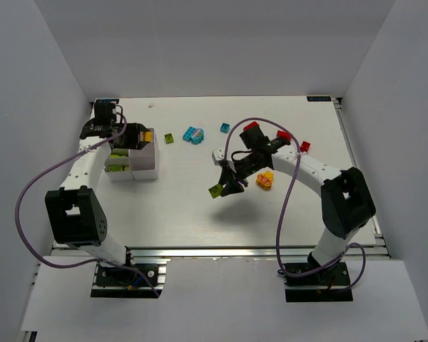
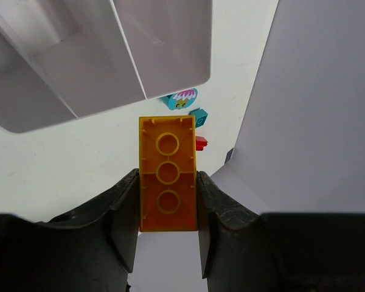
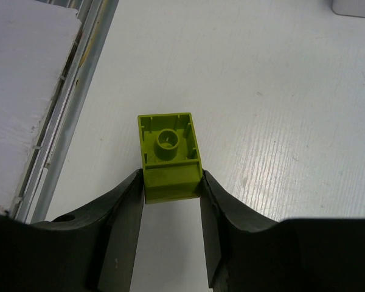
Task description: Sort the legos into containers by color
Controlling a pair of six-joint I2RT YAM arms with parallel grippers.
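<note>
My left gripper (image 2: 167, 204) is shut on a yellow-orange lego (image 2: 167, 173), held with its hollow underside toward the camera. In the top view this left gripper (image 1: 143, 135) hovers over the far right part of the white tray of containers (image 1: 144, 171). Lime legos (image 1: 116, 159) lie in a left compartment. My right gripper (image 3: 171, 190) is shut on a lime lego (image 3: 169, 155), lifted above the table's middle; in the top view that lime lego (image 1: 216, 190) sits at the tip of the right gripper (image 1: 225, 187).
Loose legos lie on the far half of the table: a lime one (image 1: 169, 138), cyan ones (image 1: 192, 135), a teal one (image 1: 225, 128), red ones (image 1: 252, 127) (image 1: 305, 147) and a yellow-orange one (image 1: 265, 179). White walls enclose the table. A metal rail (image 3: 67, 103) runs along its edge.
</note>
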